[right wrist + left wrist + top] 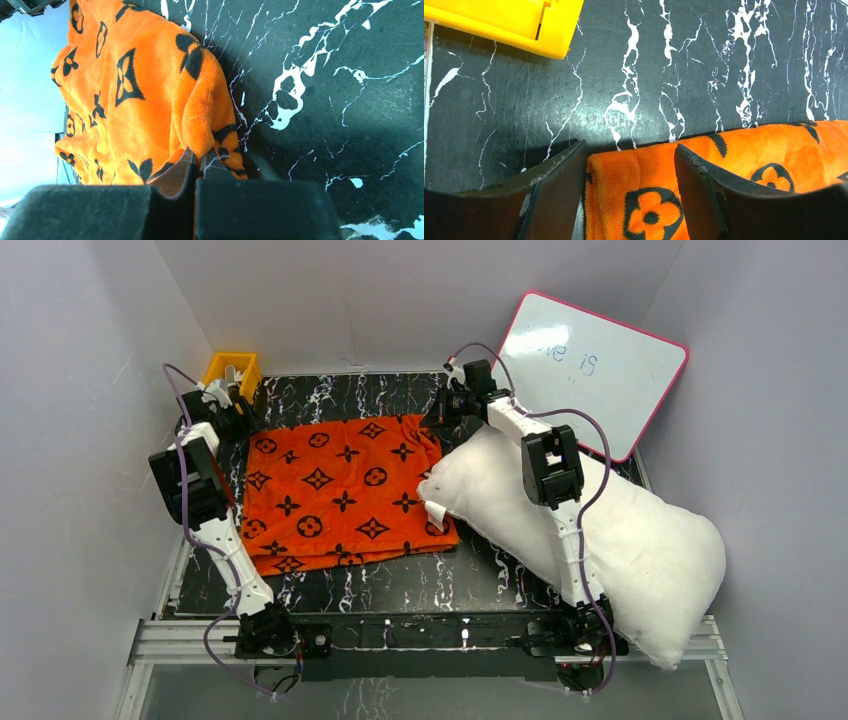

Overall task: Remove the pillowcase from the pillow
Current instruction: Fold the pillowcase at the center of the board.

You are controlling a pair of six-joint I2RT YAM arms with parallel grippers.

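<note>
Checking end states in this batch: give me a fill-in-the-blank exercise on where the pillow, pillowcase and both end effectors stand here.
The pillow lies entirely ____ the pillowcase.
The right end effector is ____ on a corner of the pillowcase.
The left end effector is ____, straddling another corner.
The whiteboard has a frame coloured ____.
Missing words: outside; shut; open; pink.

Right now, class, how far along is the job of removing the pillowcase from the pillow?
Done: the pillow lies bare, with the pillowcase spread flat on the table beside it. In hand: the right end effector is shut on one pillowcase corner; the left end effector stands open around another corner. Left: apparently shutting the left end effector on its corner, straightening the pillowcase, then releasing the fabric and pulling back.
</note>
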